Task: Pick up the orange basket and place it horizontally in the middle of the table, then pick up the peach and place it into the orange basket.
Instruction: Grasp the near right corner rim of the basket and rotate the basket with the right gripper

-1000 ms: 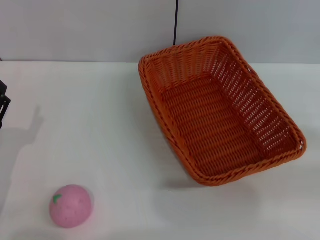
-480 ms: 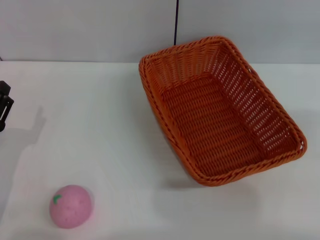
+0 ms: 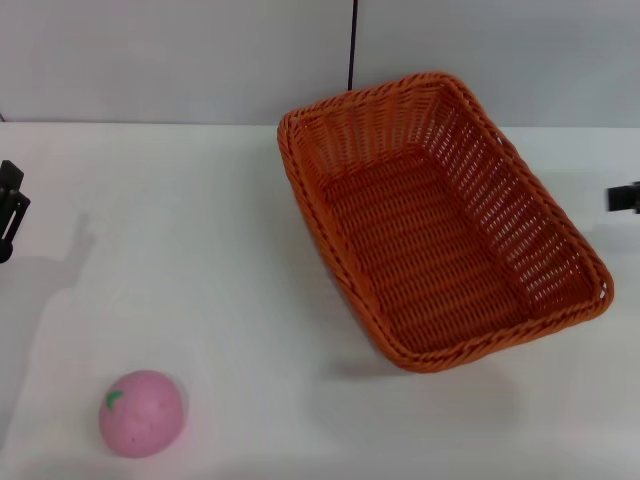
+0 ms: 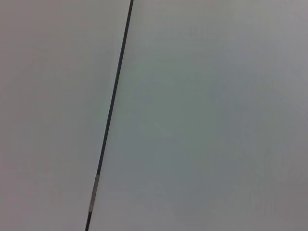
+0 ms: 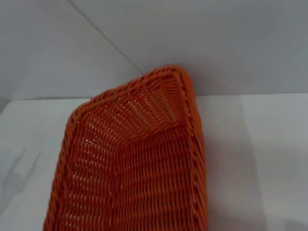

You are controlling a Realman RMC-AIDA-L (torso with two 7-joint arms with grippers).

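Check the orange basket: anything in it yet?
Empty. The orange basket shows only bare weave inside, and the peach sits out on the table.

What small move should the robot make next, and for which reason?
Probably the right end effector should move inward toward the near side rim of the orange basket. The basket lies at an angle on the right part of the table, not yet horizontal in the middle, and this end effector is only at the view's right edge. The peach waits at front left; the left end effector is far.
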